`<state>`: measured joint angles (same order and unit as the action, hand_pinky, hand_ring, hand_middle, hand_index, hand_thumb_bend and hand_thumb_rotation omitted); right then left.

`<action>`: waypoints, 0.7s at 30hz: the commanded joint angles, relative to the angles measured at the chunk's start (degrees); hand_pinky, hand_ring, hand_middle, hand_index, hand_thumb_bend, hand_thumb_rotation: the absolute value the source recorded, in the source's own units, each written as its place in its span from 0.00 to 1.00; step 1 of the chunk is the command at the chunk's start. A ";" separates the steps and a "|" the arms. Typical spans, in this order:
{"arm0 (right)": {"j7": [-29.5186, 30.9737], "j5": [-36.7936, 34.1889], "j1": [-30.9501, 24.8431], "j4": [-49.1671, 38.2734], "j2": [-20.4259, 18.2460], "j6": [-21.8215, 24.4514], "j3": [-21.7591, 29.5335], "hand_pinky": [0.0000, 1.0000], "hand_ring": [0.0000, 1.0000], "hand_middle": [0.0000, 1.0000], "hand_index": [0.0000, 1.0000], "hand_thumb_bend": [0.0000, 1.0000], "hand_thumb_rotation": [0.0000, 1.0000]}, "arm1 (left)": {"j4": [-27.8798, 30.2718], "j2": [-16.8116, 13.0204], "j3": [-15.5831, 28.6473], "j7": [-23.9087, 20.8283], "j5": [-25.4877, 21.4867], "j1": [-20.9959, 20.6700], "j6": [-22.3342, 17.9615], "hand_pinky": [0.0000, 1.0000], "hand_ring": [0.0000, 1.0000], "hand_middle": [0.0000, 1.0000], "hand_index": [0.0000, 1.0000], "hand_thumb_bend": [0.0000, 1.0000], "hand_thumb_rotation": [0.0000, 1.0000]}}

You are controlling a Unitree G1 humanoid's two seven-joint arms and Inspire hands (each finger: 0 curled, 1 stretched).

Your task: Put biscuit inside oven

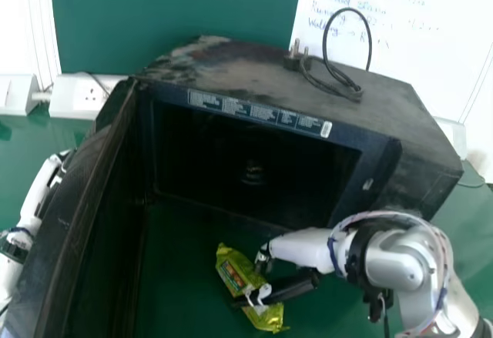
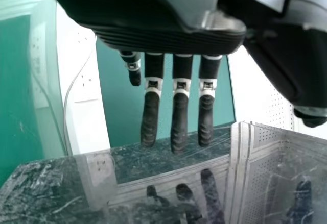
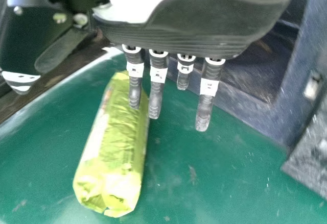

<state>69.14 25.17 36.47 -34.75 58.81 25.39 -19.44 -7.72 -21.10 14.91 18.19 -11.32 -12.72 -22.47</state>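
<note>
Just beside the fingers (image 3: 134,94) of the right hand (image 1: 294,285) — the biscuit packet (image 3: 116,147).

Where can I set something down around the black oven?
Green tabletop between the oven's open door and the shiny yellow-green biscuit packet; dusty oven top left of the looped black cord. Crowded: around the packet, black-fingered right hand close by.

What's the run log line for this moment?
right hand: open, at biscuit packet | packet: on table, outside oven | door: open | left hand: open, beside door | grasp: none
</note>
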 commanded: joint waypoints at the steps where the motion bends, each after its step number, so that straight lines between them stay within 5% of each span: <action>1: 1.51 0.38 1.26 0.70 -0.89 1.25 -0.63 0.63 0.76 0.80 0.84 0.99 0.51 | 0.67 0.13 -0.03 -0.22 0.03 0.60 0.29 0.30 0.37 0.40 0.48 0.51 0.06; 5: 2.65 1.17 1.54 1.81 -1.98 2.91 -0.83 0.75 0.82 0.86 0.82 0.98 0.45 | 0.79 0.32 0.01 0.35 -0.89 0.63 0.40 0.29 0.37 0.41 0.48 0.51 0.06; 14: 3.15 2.85 1.62 4.92 -3.05 1.56 -1.59 0.64 0.72 0.75 0.83 1.00 0.44 | 0.53 0.28 0.01 0.31 -0.54 0.71 -0.21 0.29 0.37 0.41 0.48 0.51 0.06; 21: 4.18 4.29 2.14 6.64 -3.40 1.59 -1.64 0.88 0.89 0.90 0.84 1.00 0.42 | 0.58 0.12 0.06 0.69 -0.77 0.75 -0.38 0.29 0.37 0.41 0.48 0.51 0.06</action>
<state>72.78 29.21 37.89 -28.39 55.86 27.44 -20.62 -7.13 -21.00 14.91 18.56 -11.93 -12.61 -22.43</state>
